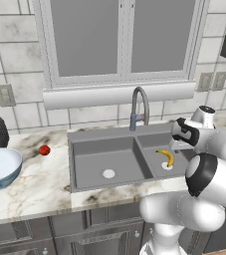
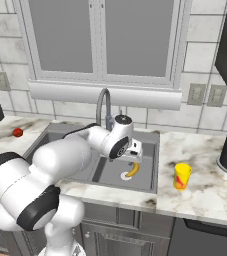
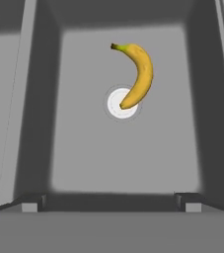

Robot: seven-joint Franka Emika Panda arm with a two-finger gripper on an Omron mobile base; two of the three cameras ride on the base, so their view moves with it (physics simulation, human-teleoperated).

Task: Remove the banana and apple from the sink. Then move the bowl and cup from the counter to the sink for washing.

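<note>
End effector (image 3: 111, 201): fingers spread wide, holding nothing, poised above the right basin of the sink (image 1: 87, 152). Banana (image 3: 135, 74): lying flat on that basin's floor, one tip over the round white drain (image 3: 118, 105). Apple (image 1: 44, 150): on the worktop (image 1: 35, 189) just left of the sink's left rim; bowl (image 1: 0, 167) near the worktop's left end, cup (image 2: 181, 176) upright right of the sink, near the front edge.
</note>
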